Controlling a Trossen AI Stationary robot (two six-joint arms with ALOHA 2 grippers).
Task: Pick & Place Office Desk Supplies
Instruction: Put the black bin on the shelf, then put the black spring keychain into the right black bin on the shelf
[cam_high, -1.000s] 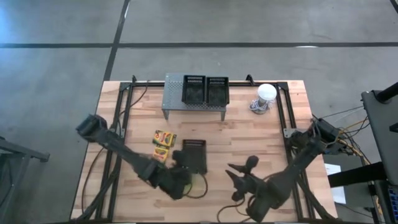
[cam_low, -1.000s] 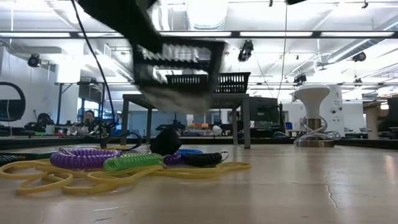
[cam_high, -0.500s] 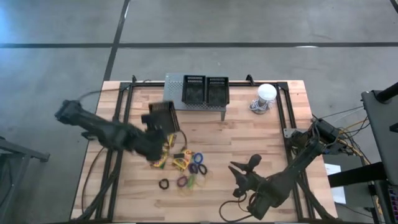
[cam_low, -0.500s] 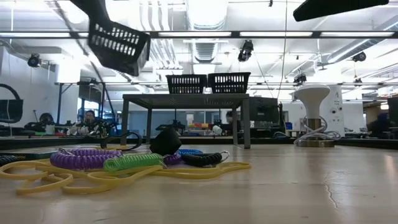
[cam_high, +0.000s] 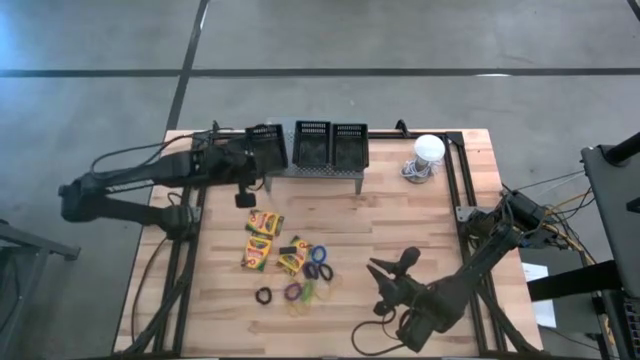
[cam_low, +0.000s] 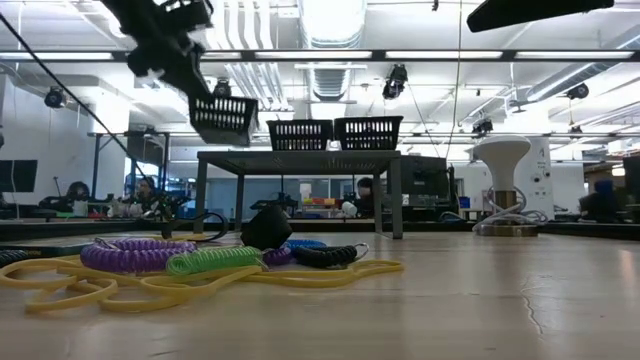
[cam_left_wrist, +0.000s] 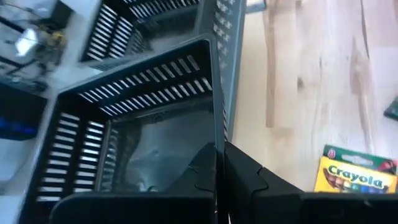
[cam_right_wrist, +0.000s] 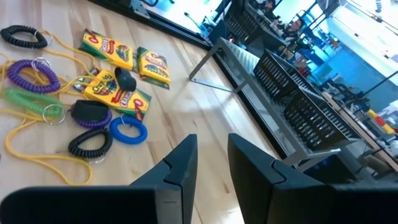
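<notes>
My left gripper (cam_high: 247, 168) is shut on a black mesh basket (cam_high: 266, 147), holding it over the left end of the grey stand (cam_high: 312, 174). Two more black baskets (cam_high: 312, 145) (cam_high: 350, 145) stand side by side on the stand's top. In the low view the held basket (cam_low: 223, 118) hangs tilted, left of those two. Yellow-and-green crayon boxes (cam_high: 264, 222) (cam_high: 257, 255) and coloured band loops (cam_high: 318, 262) lie loose on the table's middle. My right gripper (cam_high: 392, 270) hovers open near the front right, with nothing between its fingers (cam_right_wrist: 180, 163). My left gripper pinches one side wall of the basket at its rim (cam_left_wrist: 215, 127), one finger (cam_left_wrist: 200, 174) inside the basket and the other outside. The fingers slant down from the table's left side. The basket is lifted off the table, tilted, with its open top up.
A white round dome (cam_high: 428, 150) stands at the far right of the table. Purple, green and yellow coils (cam_low: 150, 255) lie close before the low camera. Bare wood lies between the stand and the pile, and to the right of it.
My left gripper has carried the basket from over the pile at the table's middle up and toward the far edge, to the stand's left end. The loops and a crayon box it covered now show on the table.
</notes>
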